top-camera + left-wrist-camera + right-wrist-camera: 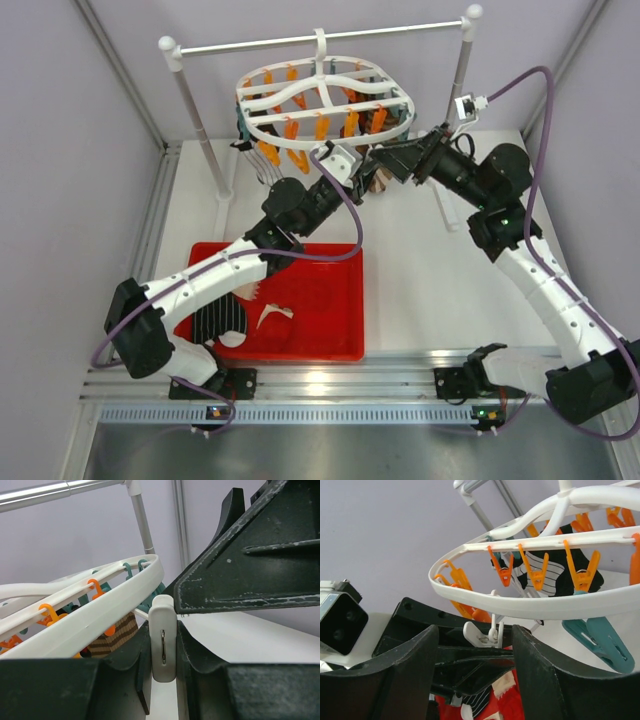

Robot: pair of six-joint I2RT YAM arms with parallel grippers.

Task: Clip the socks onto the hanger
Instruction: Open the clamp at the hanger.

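Socks show in two places. Up on the hanger (322, 75), a brown striped sock (378, 181) dangles below the near rim at the centre of the overhead view. The right wrist view shows a black sock with white stripes (560, 575) clipped under the cross bars. The hanger hangs by its hook from the white rod (250, 41) in the upper middle of the overhead view. It lies close to flat, its long axis running left to right along the rod, with orange clips (292, 130) and teal clips (597, 639) dangling beneath.

Both grippers meet at that near rim, just beside the brown striped sock. The left gripper (163, 647) comes up from the lower left and is clamped on a white clip (162, 612) hanging below the rim, a finger pressed to each side. The right gripper (475, 635) reaches in from the right with its fingers spread wide and the white clip between them. I cannot tell whether they touch it.

In the lower left of the overhead view, a red tray (330, 335) sits on the table (430, 290). It holds a black striped sock (220, 322) with a white toe and a small white thing (272, 315), and the left arm passes over them.
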